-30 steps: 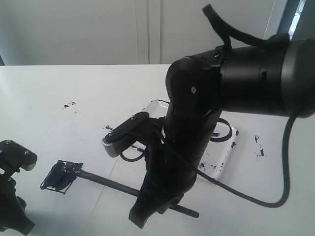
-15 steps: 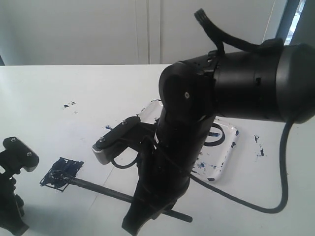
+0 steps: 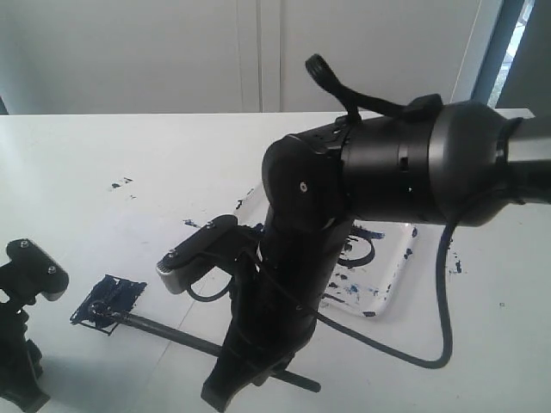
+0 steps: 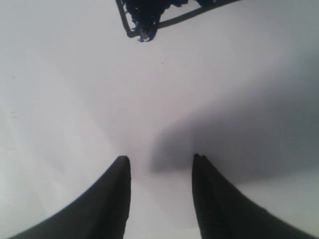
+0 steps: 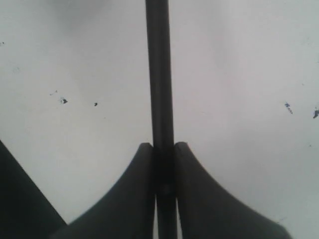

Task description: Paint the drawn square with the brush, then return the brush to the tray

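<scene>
The drawn square (image 3: 110,299) lies on the white sheet at the lower left, mostly filled dark blue-black; one corner of the square (image 4: 144,15) shows in the left wrist view. The brush (image 3: 172,334) is a long black stick slanting from the square's lower edge toward the right arm. My right gripper (image 5: 162,147) is shut on the brush (image 5: 158,74). In the exterior view its fingertips are hidden behind the arm. My left gripper (image 4: 160,160) stands open over bare white paper, near the square. The tray (image 3: 392,271), smeared with blue-black paint, sits behind the right arm.
The right arm's bulky black body (image 3: 362,181) and its cable (image 3: 430,344) cover the middle of the table. Small paint splatters (image 3: 119,183) dot the white surface, more of them right of the tray (image 3: 455,265). The left arm (image 3: 21,344) stands at the lower left corner.
The right arm has shifted left and lower with the brush. The brush tip has slid from the square's upper right part to its lower edge. The left arm has barely moved.
</scene>
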Controlling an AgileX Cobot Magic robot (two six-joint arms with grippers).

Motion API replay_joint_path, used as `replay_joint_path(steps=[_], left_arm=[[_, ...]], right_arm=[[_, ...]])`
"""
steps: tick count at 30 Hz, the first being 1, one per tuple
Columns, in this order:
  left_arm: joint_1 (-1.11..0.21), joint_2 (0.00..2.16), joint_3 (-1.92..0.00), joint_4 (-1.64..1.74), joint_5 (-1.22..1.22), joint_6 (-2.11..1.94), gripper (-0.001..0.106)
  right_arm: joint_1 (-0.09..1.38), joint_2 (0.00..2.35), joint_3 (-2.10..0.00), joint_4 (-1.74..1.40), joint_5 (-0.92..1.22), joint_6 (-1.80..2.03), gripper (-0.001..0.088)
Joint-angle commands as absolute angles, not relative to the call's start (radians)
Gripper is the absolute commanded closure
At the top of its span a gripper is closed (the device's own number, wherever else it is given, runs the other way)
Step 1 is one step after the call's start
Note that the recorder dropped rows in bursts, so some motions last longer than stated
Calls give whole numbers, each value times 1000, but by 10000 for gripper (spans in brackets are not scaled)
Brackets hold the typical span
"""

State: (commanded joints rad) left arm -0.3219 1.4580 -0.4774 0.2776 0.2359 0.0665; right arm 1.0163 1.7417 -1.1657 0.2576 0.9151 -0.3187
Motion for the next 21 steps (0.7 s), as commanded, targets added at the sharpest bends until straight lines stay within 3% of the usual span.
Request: replay_joint_path(steps=[21], left_arm=[[-322, 1458, -477, 278, 236, 66, 598]], right_arm=[[1037, 1777, -1166, 210, 909, -280, 868]])
